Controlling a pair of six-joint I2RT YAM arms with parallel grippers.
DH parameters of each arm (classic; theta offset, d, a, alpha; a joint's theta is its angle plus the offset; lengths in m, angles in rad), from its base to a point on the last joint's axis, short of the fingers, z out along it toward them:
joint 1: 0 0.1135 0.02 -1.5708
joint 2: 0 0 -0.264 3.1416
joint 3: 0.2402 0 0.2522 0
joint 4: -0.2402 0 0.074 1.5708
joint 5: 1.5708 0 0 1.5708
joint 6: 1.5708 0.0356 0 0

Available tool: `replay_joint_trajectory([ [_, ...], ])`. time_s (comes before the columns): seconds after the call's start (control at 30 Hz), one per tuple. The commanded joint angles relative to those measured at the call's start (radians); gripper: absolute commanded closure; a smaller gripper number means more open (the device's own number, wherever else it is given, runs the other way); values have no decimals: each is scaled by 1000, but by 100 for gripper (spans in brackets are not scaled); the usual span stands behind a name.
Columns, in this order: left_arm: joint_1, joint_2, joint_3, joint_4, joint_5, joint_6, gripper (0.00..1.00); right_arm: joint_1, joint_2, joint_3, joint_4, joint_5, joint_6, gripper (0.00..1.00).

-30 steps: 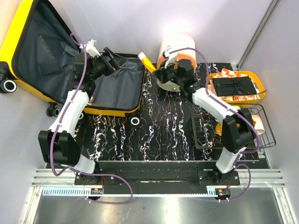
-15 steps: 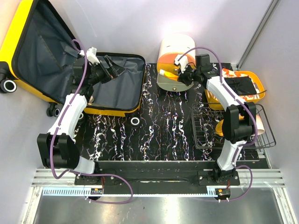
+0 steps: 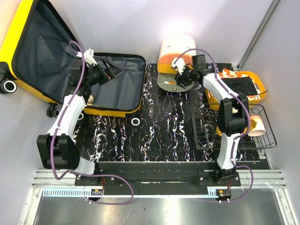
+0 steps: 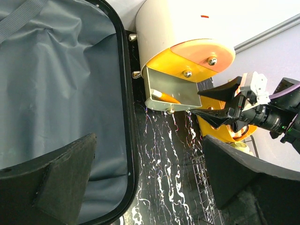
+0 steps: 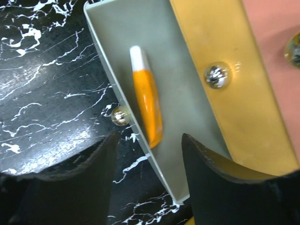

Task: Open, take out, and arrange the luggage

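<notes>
The yellow luggage (image 3: 123,91) lies open at the left, grey lining bare, its lid (image 3: 35,51) leaning back against the wall. Over the open half hangs my left gripper (image 3: 114,70), open and empty; in the left wrist view the left gripper (image 4: 150,180) straddles the luggage's black rim (image 4: 123,108). My right gripper (image 3: 180,78) is at the grey tray (image 3: 172,85) of a cream and orange container (image 3: 176,49). In the right wrist view the right gripper (image 5: 149,157) stands open just short of an orange tube with a white cap (image 5: 146,98), which lies loose on the tray (image 5: 117,42).
At the right stands a yellow basket (image 3: 214,101) holding a folded black cloth (image 3: 234,86) and orange-patterned items. In front of it is a black wire basket (image 3: 206,133) with a pale cup (image 3: 258,125). Walls close in behind and on both sides.
The right gripper carried the orange tube from left of the container across to its grey tray, then opened and let it go. The left gripper drew back slightly over the luggage.
</notes>
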Motion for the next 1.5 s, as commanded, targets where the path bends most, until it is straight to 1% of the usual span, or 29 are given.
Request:
replay_joint_trajectory([
  [0.0, 5, -42, 4, 25, 30, 16, 1, 2, -34, 46, 19, 24, -4, 31],
  [0.17, 11, -44, 3, 16, 37, 39, 1, 2, -130, -24, 23, -49, 60, 32],
  [0.27, 14, -47, -3, 5, 34, 63, 1, 19, -161, -93, 51, -66, 105, 43],
  [0.3, 14, -47, -6, 2, 32, 74, 1, 25, -164, -127, 74, -53, 114, 45],
  [0.33, 17, -49, -7, -2, 32, 79, 1, 31, -164, -142, 87, -45, 119, 49],
  [0.4, 18, -47, -7, -7, 37, 98, 1, 53, -161, -185, 139, -17, 145, 52],
  [0.43, 18, -42, -3, -13, 37, 109, 1, 60, -151, -198, 156, -8, 151, 58],
  [0.47, 18, -38, 3, -19, 37, 120, 1, 73, -141, -211, 170, 4, 158, 60],
  [0.5, 46, -33, 18, -24, 37, 129, 1, 77, -134, -218, 201, 24, 177, 61],
  [0.63, 92, -9, 44, -47, 58, 122, 1, 88, -83, -239, 288, 89, 192, 65],
  [0.7, 109, -7, 44, -47, 61, 120, 1, 91, -68, -265, 394, 156, 192, 67],
  [0.73, 112, -10, 43, -48, 61, 122, 1, 91, -63, -277, 435, 182, 192, 68],
  [0.77, 114, -12, 40, -50, 58, 129, 1, 91, -59, -302, 551, 226, 192, 68],
  [0.83, 118, -15, 35, -55, 53, 137, 1, 91, -39, -317, 627, 245, 182, 68],
  [0.87, 120, -15, 32, -55, 52, 141, 1, 93, -29, -333, 700, 259, 168, 68],
  [1.03, 123, -7, 43, -74, 49, 149, 1, 94, 49, -331, 885, 313, 159, 67],
  [1.07, 123, -7, 44, -74, 49, 152, 1, 94, 57, -334, 949, 325, 157, 67],
  [1.27, 123, -6, 43, -85, 38, 161, 1, 99, 138, -357, 1149, 357, 88, 65],
  [1.37, 123, -7, 47, -91, 37, 166, 1, 102, 155, -365, 1193, 368, 88, 65],
  [1.47, 124, -7, 50, -97, 35, 175, 1, 103, 123, -399, 1195, 351, 128, 65],
])
